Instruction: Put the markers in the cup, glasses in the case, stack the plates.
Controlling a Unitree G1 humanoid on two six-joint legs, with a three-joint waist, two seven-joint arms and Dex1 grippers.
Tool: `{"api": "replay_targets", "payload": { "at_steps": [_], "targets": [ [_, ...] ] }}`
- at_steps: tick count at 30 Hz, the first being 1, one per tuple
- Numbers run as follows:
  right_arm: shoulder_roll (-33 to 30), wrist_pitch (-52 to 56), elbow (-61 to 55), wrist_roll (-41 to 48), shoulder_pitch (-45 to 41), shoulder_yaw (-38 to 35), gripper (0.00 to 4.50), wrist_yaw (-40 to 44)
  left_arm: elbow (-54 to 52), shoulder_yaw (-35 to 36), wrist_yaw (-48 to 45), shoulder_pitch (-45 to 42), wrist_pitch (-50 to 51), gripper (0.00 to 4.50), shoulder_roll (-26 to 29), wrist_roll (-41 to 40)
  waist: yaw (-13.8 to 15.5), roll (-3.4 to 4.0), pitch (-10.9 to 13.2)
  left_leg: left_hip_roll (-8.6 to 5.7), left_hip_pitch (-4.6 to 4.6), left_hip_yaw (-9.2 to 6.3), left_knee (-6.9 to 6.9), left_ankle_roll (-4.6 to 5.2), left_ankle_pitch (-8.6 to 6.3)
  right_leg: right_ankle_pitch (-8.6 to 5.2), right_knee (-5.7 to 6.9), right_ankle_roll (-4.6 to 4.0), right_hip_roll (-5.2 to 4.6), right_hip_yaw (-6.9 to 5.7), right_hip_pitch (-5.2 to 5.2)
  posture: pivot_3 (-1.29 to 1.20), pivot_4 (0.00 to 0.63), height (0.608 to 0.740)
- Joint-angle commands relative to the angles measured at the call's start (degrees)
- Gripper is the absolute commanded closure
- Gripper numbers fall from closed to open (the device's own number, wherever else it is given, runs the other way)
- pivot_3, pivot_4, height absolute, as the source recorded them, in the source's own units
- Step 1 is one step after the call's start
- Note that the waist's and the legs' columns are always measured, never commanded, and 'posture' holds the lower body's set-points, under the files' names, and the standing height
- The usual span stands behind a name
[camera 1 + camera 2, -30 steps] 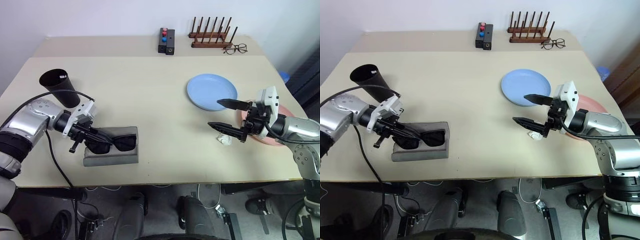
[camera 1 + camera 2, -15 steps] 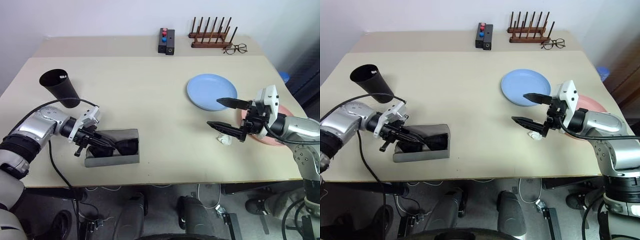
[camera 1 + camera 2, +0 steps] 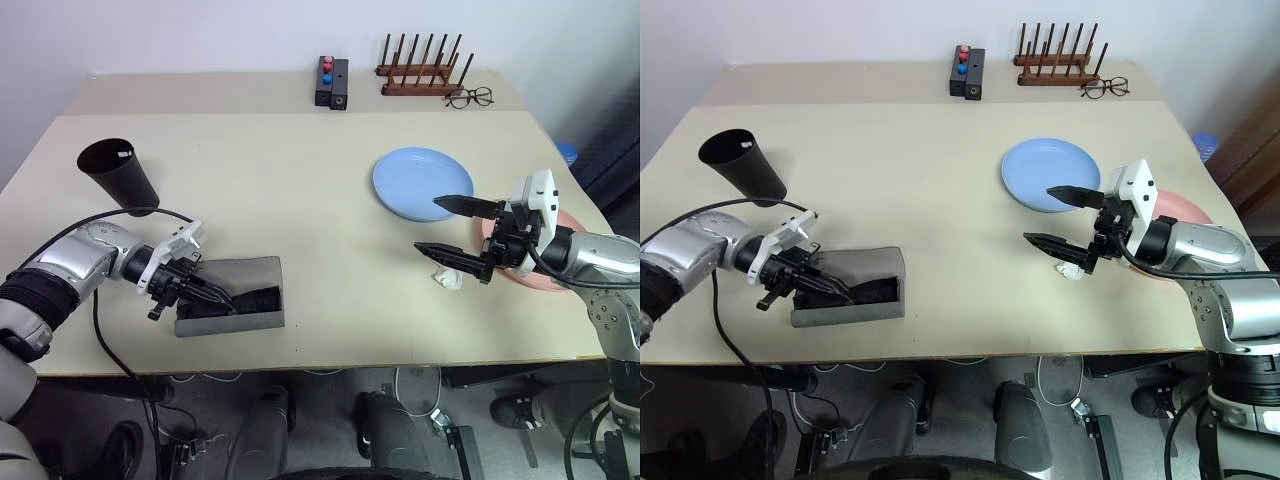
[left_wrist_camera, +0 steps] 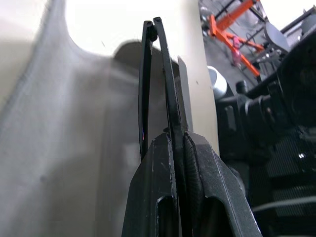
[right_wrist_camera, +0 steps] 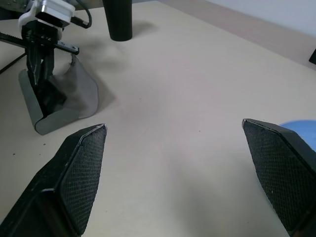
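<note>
Sliding the glasses into the case near the tabletop's front-left corner, my left pincer is clamped on their folded arms. Right pincer hangs wide open, empty. Plates unstacked: blue plate, pink plate apart. Cup's contents I can't tell.

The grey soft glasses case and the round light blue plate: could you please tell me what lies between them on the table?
Nothing: between the case and the plate, the left eye view shows bare beige tabletop.
</note>
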Motion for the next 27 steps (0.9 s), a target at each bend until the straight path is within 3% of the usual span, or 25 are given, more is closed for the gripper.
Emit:
{"api": "replay_targets", "payload": {
  "at_steps": [1,4,11,22,27],
  "targets": [
    [-0.6,-0.7,-1.1,0.5,-0.7,-1.6,0.0,-0.2,-0.7,-1.8,-0.2,-1.2,-1.4,4.48,1.6,-0.2,0.0,0.0,0.0,0.0,0.0,0.0,0.0,0.0,0.0,0.0,0.0,0.0,0.0,0.0,0.0,0.0,0.15,0.74],
    [-0.5,-1.0,-1.0,0.3,-0.6,-1.5,0.0,-0.1,0.0,-2.5,-0.2,-1.4,-2.4,3.36,1.4,-0.1,0.0,0.0,0.0,0.0,0.0,0.0,0.0,0.0,0.0,0.0,-0.01,0.0,0.0,0.0,0.0,0.0,0.15,0.74],
    [-0.5,-1.4,-1.0,0.1,-0.4,-1.5,0.0,-0.1,1.0,-2.3,-0.2,-1.4,-2.7,0.02,0.5,-0.3,0.0,0.0,0.0,0.0,0.0,0.0,0.0,0.0,0.0,0.0,-0.01,0.0,0.0,0.0,0.0,0.0,0.15,0.74],
    [-0.1,-1.5,-0.4,-0.1,-1.2,-1.0,0.0,-0.1,-0.7,2.4,-0.2,-5.2,-1.1,0.02,1.6,-2.4,0.0,0.0,0.0,0.0,-0.02,-0.01,0.01,0.0,0.0,0.0,-0.01,0.0,-0.01,-0.01,0.01,0.0,0.15,0.74],
    [0.1,-1.7,-0.3,-0.2,-1.4,-0.8,0.0,-0.2,-6.2,6.5,-0.2,-7.4,5.3,0.02,5.4,-5.6,0.0,-0.01,0.0,0.0,-0.03,-0.02,0.0,0.0,0.0,0.0,-0.01,0.0,0.0,-0.01,0.0,0.0,0.15,0.74]
  ]
}}
